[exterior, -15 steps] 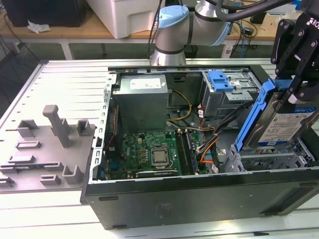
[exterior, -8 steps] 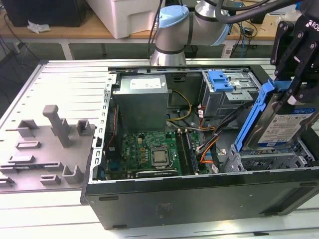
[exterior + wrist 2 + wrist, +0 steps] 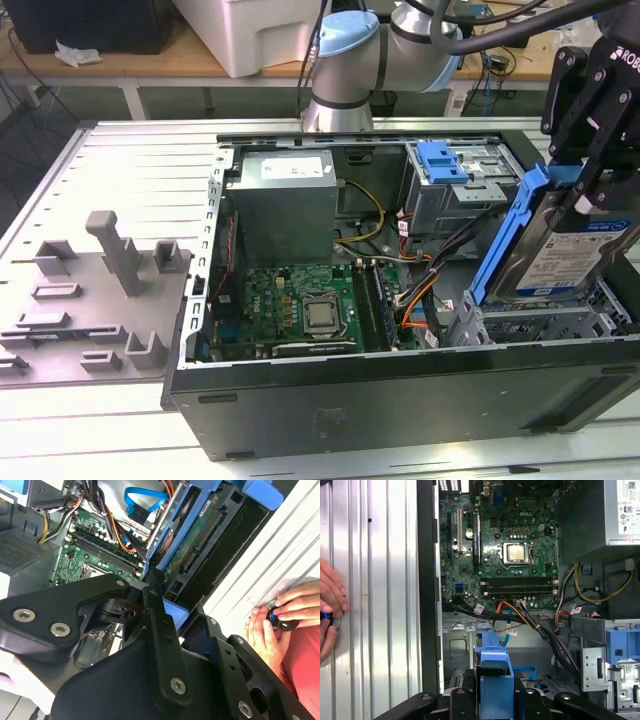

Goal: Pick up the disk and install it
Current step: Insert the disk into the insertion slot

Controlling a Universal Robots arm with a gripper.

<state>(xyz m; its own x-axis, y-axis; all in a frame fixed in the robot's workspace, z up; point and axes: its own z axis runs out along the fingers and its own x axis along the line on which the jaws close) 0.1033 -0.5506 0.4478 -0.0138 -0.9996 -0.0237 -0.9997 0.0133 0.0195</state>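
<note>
The disk [image 3: 572, 250] is held tilted, label side up, with its lower end down at the drive cage [image 3: 540, 322], at the exterior view's right end of the open computer case [image 3: 400, 400]. The gripper [image 3: 580, 185] is clamped on the disk's blue frame at the raised end. Motherboard [image 3: 505, 555] and power supply [image 3: 285, 200] are noted inside the case. In both wrist views a person's hand [image 3: 329, 611] is seen on the slotted table [image 3: 380, 580], its fingers around a small blue-and-black knob [image 3: 278, 620].

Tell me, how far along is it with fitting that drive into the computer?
Picked up: the gripper is shut on the disk. In hand: the disk hangs tilted over the drive cage in the open computer case. Left: it is not yet seated in the cage.
</note>
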